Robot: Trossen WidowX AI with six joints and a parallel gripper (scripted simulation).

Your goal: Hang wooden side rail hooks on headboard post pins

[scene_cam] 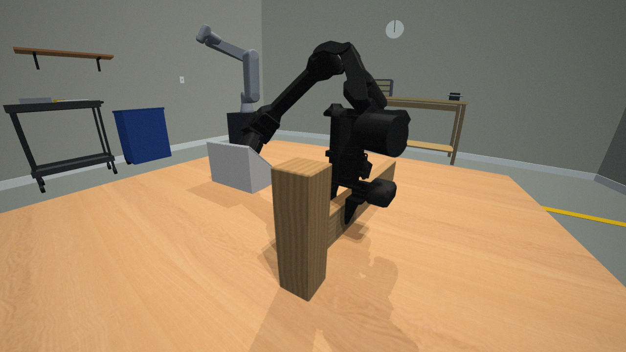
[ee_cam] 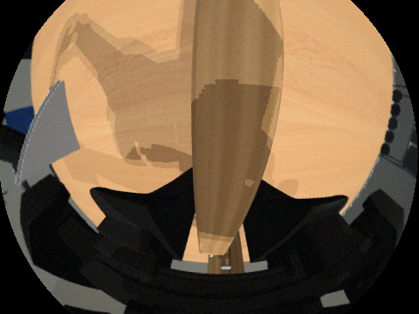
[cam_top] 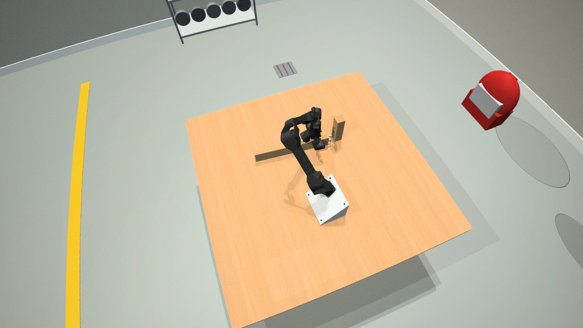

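Observation:
The wooden side rail (cam_top: 271, 155) (scene_cam: 387, 171) (ee_cam: 236, 131) lies along the table on its narrow edge, its hook end close to the headboard post. The steel hooks (cam_top: 330, 139) stick out at that end, apart from the post as far as the top view shows. The headboard post (cam_top: 339, 128) (scene_cam: 301, 227) (ee_cam: 236, 258) stands upright; its slot faces the rail and its pins cannot be made out clearly. My gripper (scene_cam: 341, 208) (ee_cam: 218, 167) points down and is shut on the rail near its hook end, one finger on each side.
The arm's white wedge base (cam_top: 326, 206) (scene_cam: 229, 167) (ee_cam: 48, 131) stands on the wooden table (cam_top: 260, 228) (scene_cam: 131, 271). The arm reaches from it over the rail. The post stands just beyond the rail's hook end, close to the gripper.

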